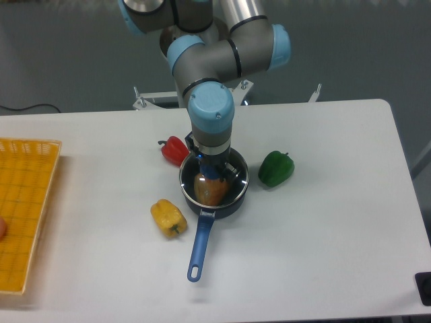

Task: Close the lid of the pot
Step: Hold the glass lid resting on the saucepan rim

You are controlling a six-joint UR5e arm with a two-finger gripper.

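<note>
At the middle of the white worktop (323, 222) sits the pot (214, 202), its silver-rimmed glass lid (237, 176) apparently seated on the rim, an orange pepper (210, 190) visible through it. The pincer (212, 169) points straight down at the lid's blue knob; whether it grips or has let go, I cannot tell. Judged so, closing looks nearly done, with release and retreat left. The pot's blue handle (199, 245) runs toward the near edge, slightly leftward, marking its long axis.
</note>
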